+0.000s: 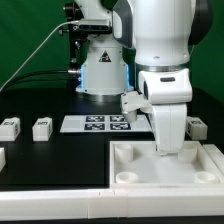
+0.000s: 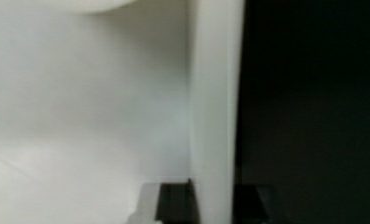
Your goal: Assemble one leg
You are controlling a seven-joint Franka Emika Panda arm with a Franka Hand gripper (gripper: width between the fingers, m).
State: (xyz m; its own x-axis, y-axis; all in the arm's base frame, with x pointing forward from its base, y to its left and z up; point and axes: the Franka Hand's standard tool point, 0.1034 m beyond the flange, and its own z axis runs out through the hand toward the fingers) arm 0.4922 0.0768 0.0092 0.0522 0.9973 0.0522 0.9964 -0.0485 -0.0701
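Observation:
The large white tray-like piece point(image 1: 140, 160) with round sockets lies at the front of the table. My gripper point(image 1: 168, 146) reaches straight down onto its far wall. In the wrist view the piece's thin upright wall point(image 2: 214, 100) runs between my two dark fingertips point(image 2: 178, 205), which press on it from both sides, so the gripper point(image 2: 216, 205) is shut on that wall. Two small white legs with tags point(image 1: 9, 127) point(image 1: 41, 127) lie at the exterior view's left, and another leg point(image 1: 197, 127) lies at its right behind the arm. No leg is in my gripper.
The marker board point(image 1: 100, 123) lies flat behind the tray-like piece. The arm's base point(image 1: 103, 70) stands at the back with cables beside it. Part of another white piece point(image 1: 2, 157) shows at the exterior view's left edge.

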